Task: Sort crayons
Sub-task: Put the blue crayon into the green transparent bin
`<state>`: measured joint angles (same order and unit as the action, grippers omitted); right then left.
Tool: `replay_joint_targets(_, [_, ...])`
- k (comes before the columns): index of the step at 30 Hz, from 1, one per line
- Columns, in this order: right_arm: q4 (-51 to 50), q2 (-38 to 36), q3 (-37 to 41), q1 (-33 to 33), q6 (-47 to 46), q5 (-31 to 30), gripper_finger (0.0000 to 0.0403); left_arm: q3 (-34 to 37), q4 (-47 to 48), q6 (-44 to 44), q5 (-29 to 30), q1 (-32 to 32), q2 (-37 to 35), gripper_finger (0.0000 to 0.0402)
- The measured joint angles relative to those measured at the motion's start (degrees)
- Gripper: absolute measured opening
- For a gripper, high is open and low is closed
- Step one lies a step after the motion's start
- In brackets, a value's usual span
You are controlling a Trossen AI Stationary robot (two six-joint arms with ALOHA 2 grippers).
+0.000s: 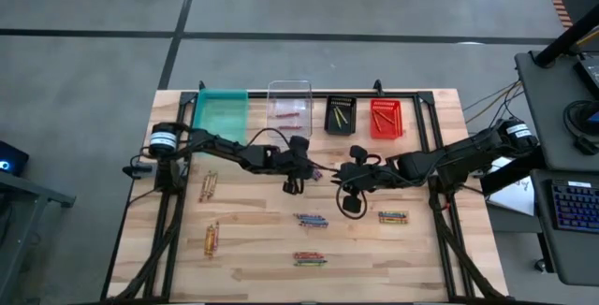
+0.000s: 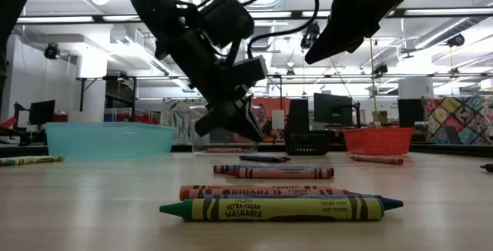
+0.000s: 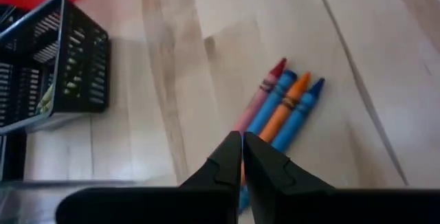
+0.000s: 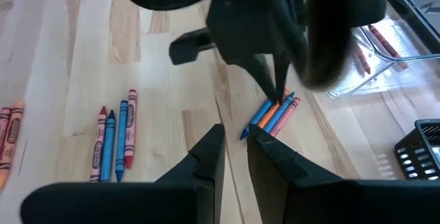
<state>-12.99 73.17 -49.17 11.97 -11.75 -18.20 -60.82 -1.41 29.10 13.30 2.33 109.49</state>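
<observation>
your left pincer [image 3: 242, 157] is clenched shut with nothing between its tips, hanging just above a small fan of wax crayons [image 3: 282, 107] in pink, blue, orange and blue on the pale wooden tabletop [image 1: 253, 239]. your right pincer [image 4: 235, 148] hangs nearby over the middle of the tabletop, its fingers slightly parted and holding nothing. other crayon clusters [image 1: 312, 220] lie scattered across the wood. in the low view, the nearest yellow-wrapped crayon [image 2: 281, 208] reads "ultra-clean washable", and the orange-wrapped one behind it [image 2: 231, 192] shows "crayola" upside down. along the far edge stand a teal plastic bin [image 1: 221, 113], a clear plastic bin [image 1: 289, 107], a black mesh bin [image 1: 341, 115] and a red mesh bin [image 1: 386, 118].
</observation>
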Motion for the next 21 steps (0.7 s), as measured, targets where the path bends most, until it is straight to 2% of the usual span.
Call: replay_joint_targets(21, [0.0, 0.0, 0.0, -0.7, 0.3, 0.1, 0.0052, 0.5, -0.4, -1.7, -1.2, -1.0, 1.3, 0.0])
